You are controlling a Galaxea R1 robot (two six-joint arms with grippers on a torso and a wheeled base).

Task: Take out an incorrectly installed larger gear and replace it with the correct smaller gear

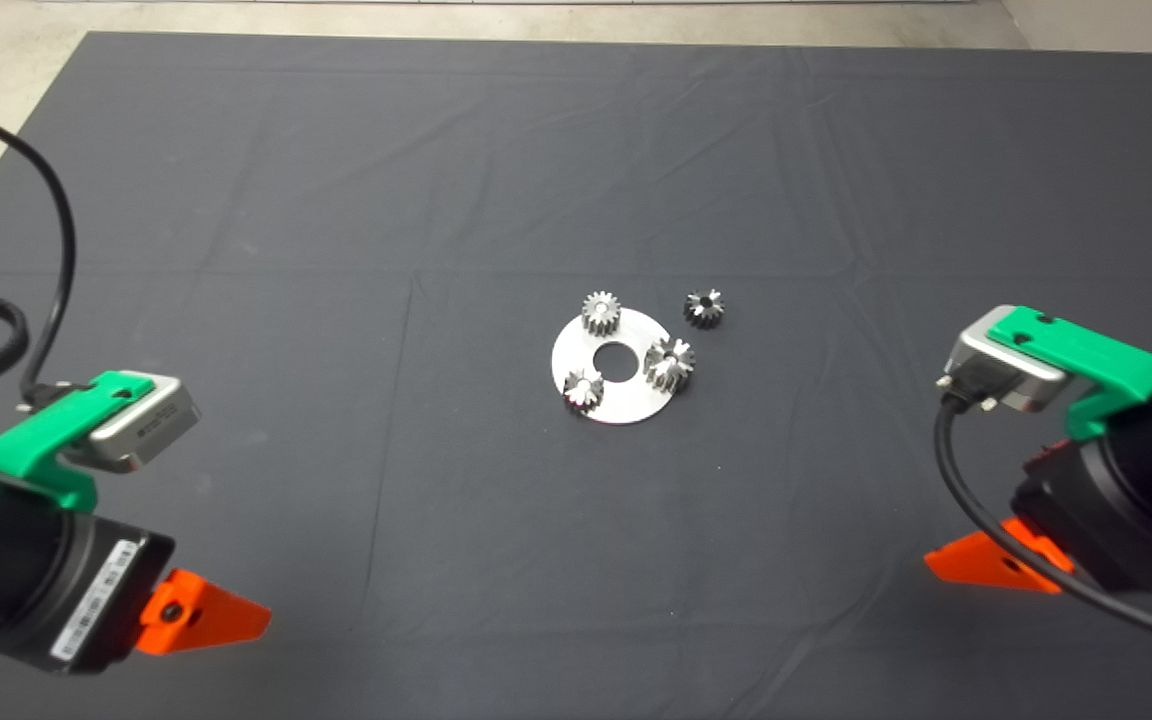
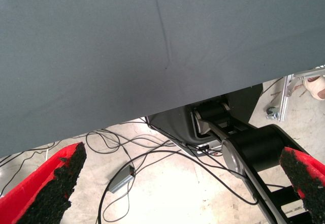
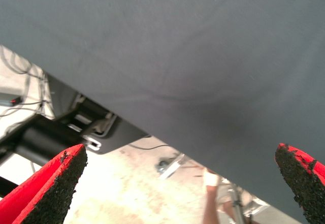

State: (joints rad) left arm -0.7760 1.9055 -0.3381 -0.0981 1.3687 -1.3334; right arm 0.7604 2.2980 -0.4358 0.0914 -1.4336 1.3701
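Observation:
A round silver plate with a centre hole lies mid-mat in the head view. Three gears stand on it. The larger gear is on the plate's right side, and two small ones sit at its far edge and its near left. The smaller gear lies loose on the mat just beyond the plate's right rim. My left gripper waits open at the mat's lower left, far from the plate. My right gripper waits open at the lower right. Nothing is between either pair of fingers.
The dark mat has creases and wide bare cloth all around the plate. Past its near edge the wrist views show floor, loose cables, the robot's black base, a person's shoe and a leg.

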